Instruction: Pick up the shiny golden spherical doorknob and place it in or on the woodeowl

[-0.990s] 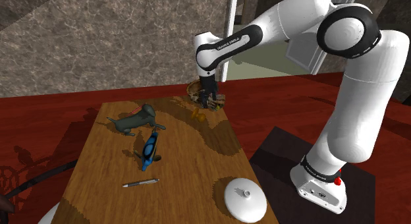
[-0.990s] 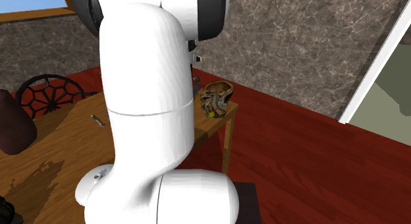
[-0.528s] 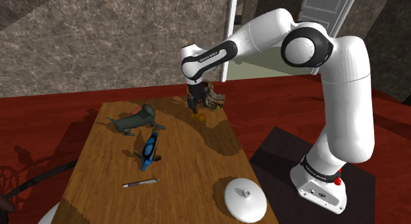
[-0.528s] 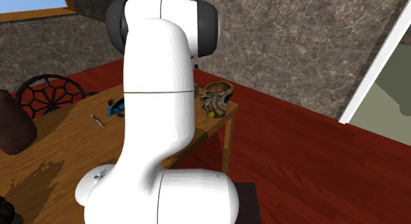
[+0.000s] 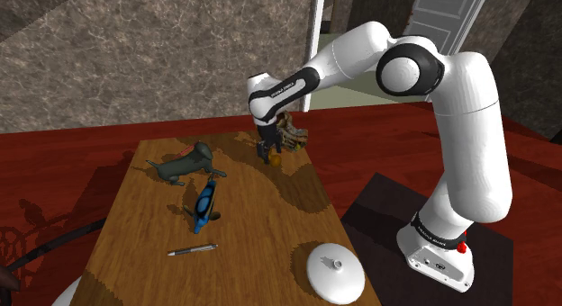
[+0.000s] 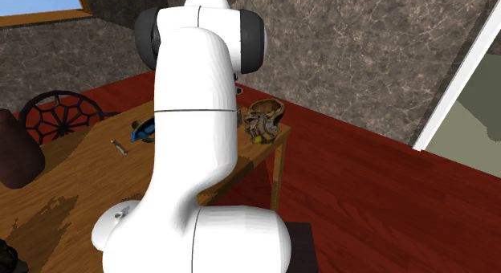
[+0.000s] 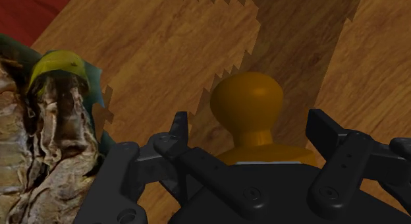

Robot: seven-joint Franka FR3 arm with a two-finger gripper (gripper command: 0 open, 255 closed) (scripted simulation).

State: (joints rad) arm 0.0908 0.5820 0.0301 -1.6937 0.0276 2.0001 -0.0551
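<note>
At the shoulder view's upper middle, the gripper (image 5: 267,152) hangs open astride the golden doorknob (image 7: 247,103), beside the brown owl figure (image 7: 36,157).

The table (image 5: 261,228) is bare wood on most sides of the golden doorknob (image 7: 247,101), so there is room to come down on it, but the brown owl (image 7: 46,150) stands close on one side, while the toy dog (image 5: 185,163), blue thing (image 5: 205,205), pen (image 5: 192,249) and white lid (image 5: 334,271) lie far away.

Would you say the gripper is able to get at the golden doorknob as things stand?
Probably yes: the doorknob stands between the open fingers of the gripper, with nothing in between.
</note>
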